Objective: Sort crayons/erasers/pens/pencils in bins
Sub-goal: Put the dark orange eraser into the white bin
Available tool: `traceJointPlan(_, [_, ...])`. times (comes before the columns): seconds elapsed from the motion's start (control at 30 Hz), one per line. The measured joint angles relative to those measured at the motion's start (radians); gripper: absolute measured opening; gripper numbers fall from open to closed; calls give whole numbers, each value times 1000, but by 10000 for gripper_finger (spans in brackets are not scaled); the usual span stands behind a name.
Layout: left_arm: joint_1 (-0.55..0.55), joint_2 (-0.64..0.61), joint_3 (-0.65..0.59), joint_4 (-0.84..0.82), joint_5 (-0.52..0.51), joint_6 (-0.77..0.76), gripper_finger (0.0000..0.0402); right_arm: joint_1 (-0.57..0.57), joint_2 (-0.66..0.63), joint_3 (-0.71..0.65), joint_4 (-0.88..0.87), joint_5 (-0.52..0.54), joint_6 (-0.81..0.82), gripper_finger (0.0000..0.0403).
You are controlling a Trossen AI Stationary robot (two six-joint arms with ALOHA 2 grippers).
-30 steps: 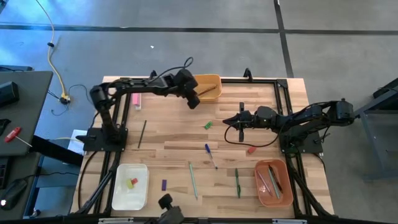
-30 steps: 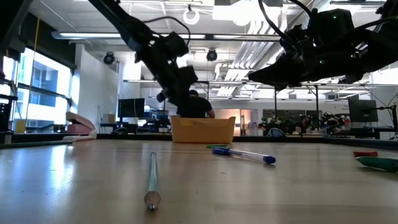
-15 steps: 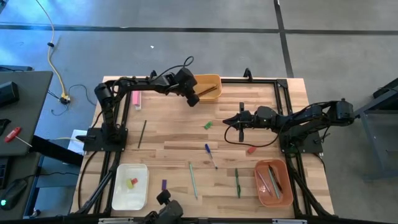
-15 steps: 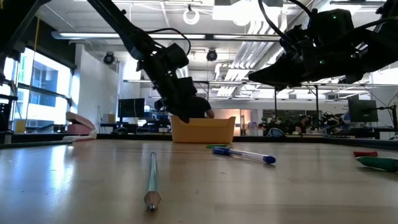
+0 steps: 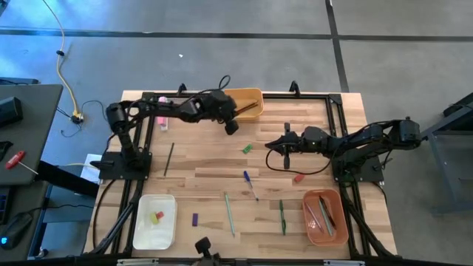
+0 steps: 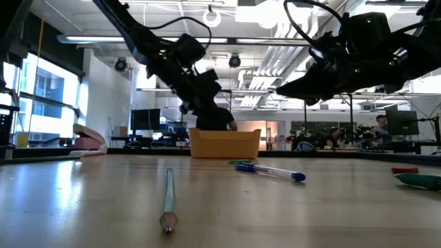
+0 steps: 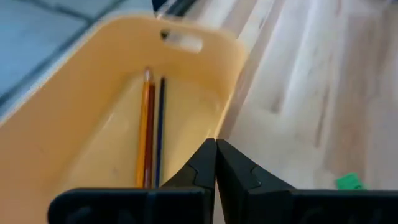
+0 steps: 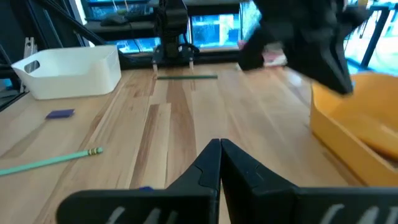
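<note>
Beside the yellow-orange plastic bin [image 5: 247,103] that now holds two long wooden pencils [image 7: 151,127], the left gripper [image 5: 231,127] has backed off with fingers clenched and empty, so that drop looks finished, while the right gripper [image 5: 287,145], likewise clenched, waits nearby over the bench [image 5: 207,159].
</note>
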Motion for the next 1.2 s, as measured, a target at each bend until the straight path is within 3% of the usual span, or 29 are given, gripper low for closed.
traceJointPlan(0.17, [-56,-116,-171,215,39,-11,0,5,0,0,-41,22,47,0])
traceJointPlan(0.37, [-112,-238,-394,503,131,-18,0,60,0,0,-82,151,54,0])
traceJointPlan(0.63, [-138,-274,-575,793,300,-51,0,124,0,0,-96,280,122,0])
traceJointPlan(0.77, [-122,-274,-642,900,314,-54,0,154,0,4,-116,293,200,0])
traceJointPlan(0.97, [-82,-274,-733,1102,369,-101,0,219,0,133,-443,394,266,0])
traceJointPlan(1.2, [-62,-274,-776,1142,372,-100,0,263,0,393,-1013,400,393,0])
